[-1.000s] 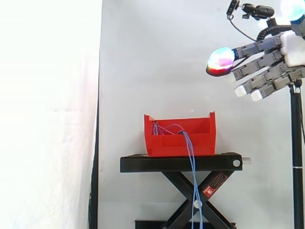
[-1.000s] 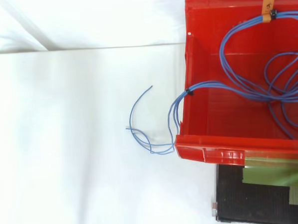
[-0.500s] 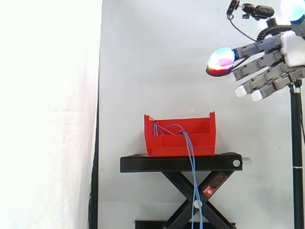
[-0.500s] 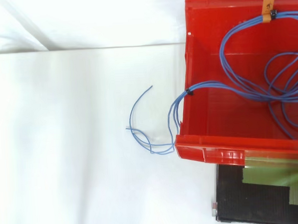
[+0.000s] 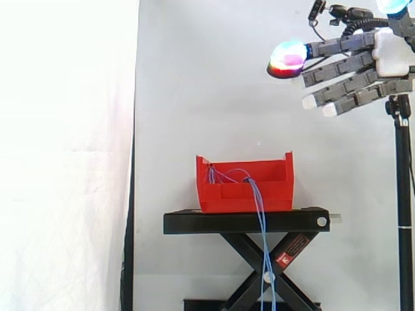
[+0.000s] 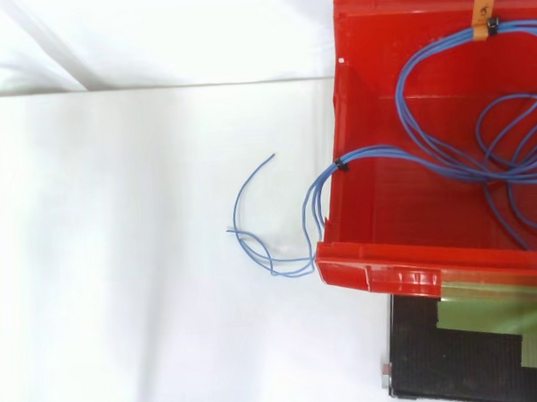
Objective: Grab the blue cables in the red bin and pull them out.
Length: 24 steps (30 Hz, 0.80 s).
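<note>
A red bin (image 5: 244, 185) (image 6: 363, 115) stands on a black stand (image 5: 246, 221). Thin blue cables (image 6: 455, 146) lie coiled inside it. A bundle of them spills over the bin's edge (image 6: 326, 184) and hangs down in front of the stand (image 5: 262, 246). My hand (image 5: 353, 68) is high at the upper right of the side view, well above and to the right of the bin. Its fingers are straight and point left, holding nothing. One fingertip (image 5: 287, 58) glows in mixed colours.
A white curtain hangs behind the work. A dark vertical pole (image 5: 404, 207) stands at the right edge of the side view, below my hand. The stand has scissor legs (image 5: 259, 272). Loose cable ends (image 6: 261, 228) trail beyond the bin in the top view.
My hand has moved up and a little left, and its fingers now lie more level. The bin and cables have not moved.
</note>
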Each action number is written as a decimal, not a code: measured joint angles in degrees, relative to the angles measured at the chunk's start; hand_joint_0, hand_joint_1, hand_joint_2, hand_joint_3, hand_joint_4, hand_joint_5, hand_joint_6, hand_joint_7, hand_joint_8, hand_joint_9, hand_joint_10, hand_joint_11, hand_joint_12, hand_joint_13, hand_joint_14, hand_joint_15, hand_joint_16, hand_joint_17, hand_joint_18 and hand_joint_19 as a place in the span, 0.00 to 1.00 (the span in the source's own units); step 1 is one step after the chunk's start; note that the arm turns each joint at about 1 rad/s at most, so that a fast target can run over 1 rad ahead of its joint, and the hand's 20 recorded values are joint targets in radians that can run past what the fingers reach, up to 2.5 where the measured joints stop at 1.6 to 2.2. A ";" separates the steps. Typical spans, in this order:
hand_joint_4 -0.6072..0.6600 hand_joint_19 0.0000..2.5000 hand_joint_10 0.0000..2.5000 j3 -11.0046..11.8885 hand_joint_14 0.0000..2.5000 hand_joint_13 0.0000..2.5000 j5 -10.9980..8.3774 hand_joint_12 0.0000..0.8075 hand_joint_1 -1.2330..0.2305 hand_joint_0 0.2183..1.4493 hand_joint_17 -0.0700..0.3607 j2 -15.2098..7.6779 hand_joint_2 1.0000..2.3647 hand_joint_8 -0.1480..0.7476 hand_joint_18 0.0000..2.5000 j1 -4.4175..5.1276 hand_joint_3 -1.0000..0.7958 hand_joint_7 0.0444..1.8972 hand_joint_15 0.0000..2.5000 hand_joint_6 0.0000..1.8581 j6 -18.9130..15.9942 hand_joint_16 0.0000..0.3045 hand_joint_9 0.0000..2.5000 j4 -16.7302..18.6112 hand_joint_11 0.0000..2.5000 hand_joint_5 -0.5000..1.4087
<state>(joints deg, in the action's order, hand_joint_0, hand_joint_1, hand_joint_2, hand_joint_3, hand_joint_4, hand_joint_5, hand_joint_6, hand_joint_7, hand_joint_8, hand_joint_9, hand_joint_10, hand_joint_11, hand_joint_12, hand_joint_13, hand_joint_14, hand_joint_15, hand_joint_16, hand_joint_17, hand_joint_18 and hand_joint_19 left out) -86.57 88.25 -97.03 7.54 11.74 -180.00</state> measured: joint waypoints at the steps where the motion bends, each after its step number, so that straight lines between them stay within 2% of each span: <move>1: 0.58 0.16 0.00 0.00 0.00 0.00 -0.09 0.41 0.41 0.42 0.44 0.00 0.00 0.37 0.00 0.00 0.00 0.07 0.11 0.00 0.67 0.18 0.00 0.53 0.06 0.26; 6: 0.58 0.16 0.00 0.00 0.00 0.00 -0.61 0.41 0.41 0.42 0.44 -0.03 0.00 0.37 0.00 0.13 0.00 0.07 0.11 0.00 2.86 0.18 0.00 2.71 0.06 0.26; 10: 0.59 0.16 0.00 0.00 0.00 0.00 -1.03 0.41 0.41 0.42 0.44 -0.02 0.00 0.37 0.00 0.29 0.00 0.07 0.11 0.00 2.99 0.18 0.00 3.66 0.07 0.26; 16: 0.59 0.16 0.00 0.00 0.00 0.00 -2.78 0.41 0.41 0.42 0.44 -0.01 0.00 0.37 0.00 0.64 0.00 0.07 0.11 0.00 2.77 0.17 0.00 6.22 0.07 0.26; 20: 0.59 0.16 0.00 -0.01 0.00 0.00 -4.40 0.41 0.41 0.42 0.44 -0.04 0.00 0.37 0.00 0.89 0.00 0.08 0.11 0.00 2.73 0.17 0.00 9.17 0.07 0.26; 24: 0.59 0.16 0.00 -0.01 0.00 0.00 -4.84 0.41 0.41 0.42 0.44 -0.16 0.00 0.37 0.00 1.09 0.00 0.08 0.11 0.00 2.72 0.17 0.00 10.26 0.07 0.26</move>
<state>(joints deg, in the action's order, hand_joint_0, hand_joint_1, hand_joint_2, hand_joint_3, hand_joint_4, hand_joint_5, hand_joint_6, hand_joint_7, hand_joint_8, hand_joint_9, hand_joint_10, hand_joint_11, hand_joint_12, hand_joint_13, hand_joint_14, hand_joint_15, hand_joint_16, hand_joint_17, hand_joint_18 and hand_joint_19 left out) -86.58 83.41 -97.19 8.63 14.46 -169.75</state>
